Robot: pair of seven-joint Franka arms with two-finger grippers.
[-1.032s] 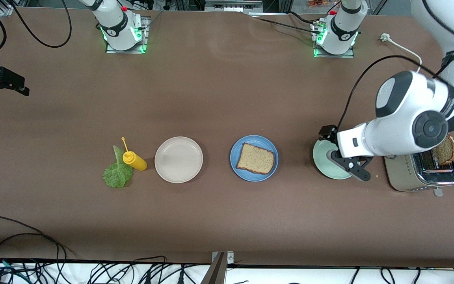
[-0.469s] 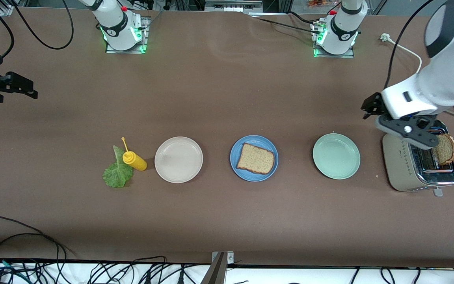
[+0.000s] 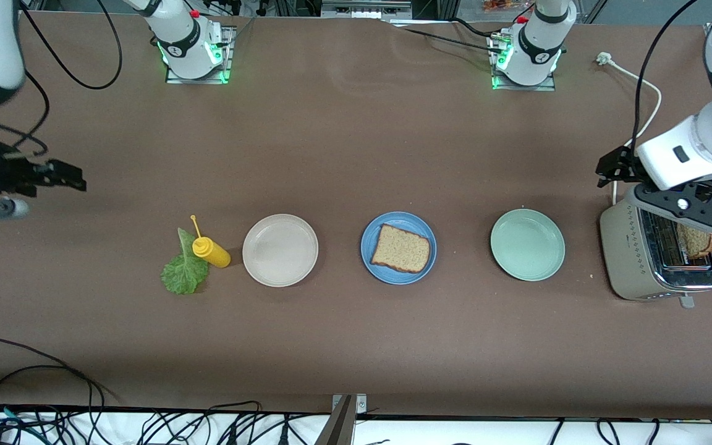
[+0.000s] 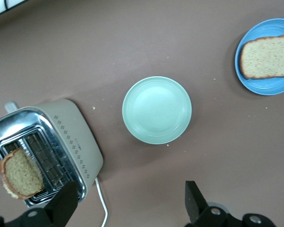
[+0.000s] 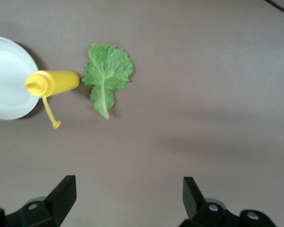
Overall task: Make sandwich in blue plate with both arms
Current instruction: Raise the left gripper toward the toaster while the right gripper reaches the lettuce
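The blue plate sits mid-table with one brown bread slice lying on it. A second bread slice stands in the toaster at the left arm's end. My left gripper hangs open and empty over the toaster; its wrist view shows the gripper, that slice and the blue plate. A green lettuce leaf lies flat toward the right arm's end. My right gripper hovers open over bare table beside it, with the gripper apart from the lettuce.
A yellow squeeze bottle lies against the lettuce, next to a beige-white plate. A pale green plate sits between the blue plate and the toaster. The toaster's white cord runs toward the left arm's base.
My left gripper has swung from over the green plate to over the toaster. My right arm has come in from the table's end toward the lettuce. Both stay open.
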